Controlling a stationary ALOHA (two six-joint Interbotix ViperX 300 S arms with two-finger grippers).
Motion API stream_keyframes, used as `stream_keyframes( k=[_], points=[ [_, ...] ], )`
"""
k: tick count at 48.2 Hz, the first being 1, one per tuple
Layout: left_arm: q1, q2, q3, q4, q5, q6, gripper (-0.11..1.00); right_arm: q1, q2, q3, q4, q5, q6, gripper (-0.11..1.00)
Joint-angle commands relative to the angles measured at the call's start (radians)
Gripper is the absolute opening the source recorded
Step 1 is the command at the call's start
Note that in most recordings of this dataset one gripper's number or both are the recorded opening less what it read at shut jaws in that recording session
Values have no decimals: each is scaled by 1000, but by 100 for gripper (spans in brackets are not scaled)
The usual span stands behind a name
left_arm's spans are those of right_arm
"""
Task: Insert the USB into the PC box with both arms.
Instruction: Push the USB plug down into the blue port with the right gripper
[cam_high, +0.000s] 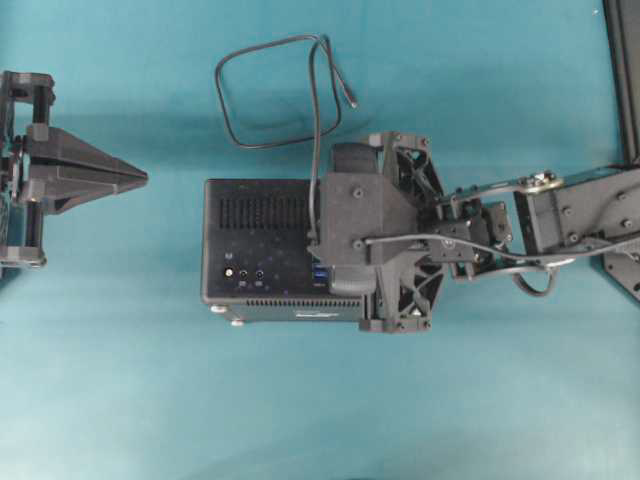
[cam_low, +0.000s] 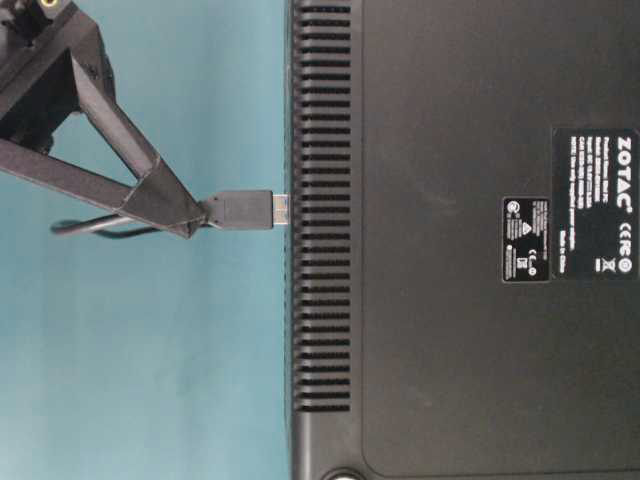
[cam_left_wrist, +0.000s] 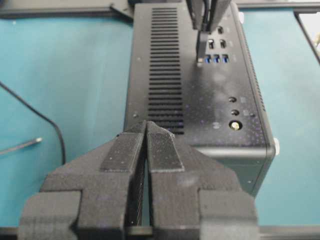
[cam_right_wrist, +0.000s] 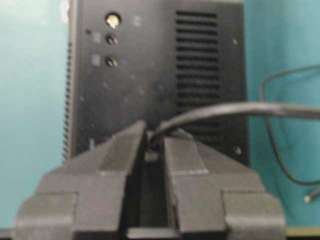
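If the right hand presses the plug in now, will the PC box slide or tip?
Tipping seems unlikely, though the PC box stands on end on the table. Sliding is possible, since the left hand sits shut and apart, bracing nothing. The right hand pushes the USB squarely at the ports.

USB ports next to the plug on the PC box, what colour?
Blue: the ports on the PC box show best in the left wrist view, beside the plug.

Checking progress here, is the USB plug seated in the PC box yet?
Not seated. The USB plug, held by the right gripper, has only its metal tip at the PC box.
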Motion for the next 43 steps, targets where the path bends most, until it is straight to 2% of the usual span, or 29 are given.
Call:
stream_keyframes(
  k=[1, 9, 28, 43],
  points=[
    [-3, -5, -12, 3, -12, -6, 0, -8, -23, 5, -2, -3, 8, 8],
    [-3, -6, -12, 3, -12, -15, 0, -5, -23, 31, 18, -38, 11, 7],
    [-3, -8, -12, 3, -12, -21, 0, -55, -25, 61, 6, -54, 5, 7],
    [-3, -6, -12, 2, -12, -21, 0, -14, -23, 69, 38, -91, 12, 7]
  ],
)
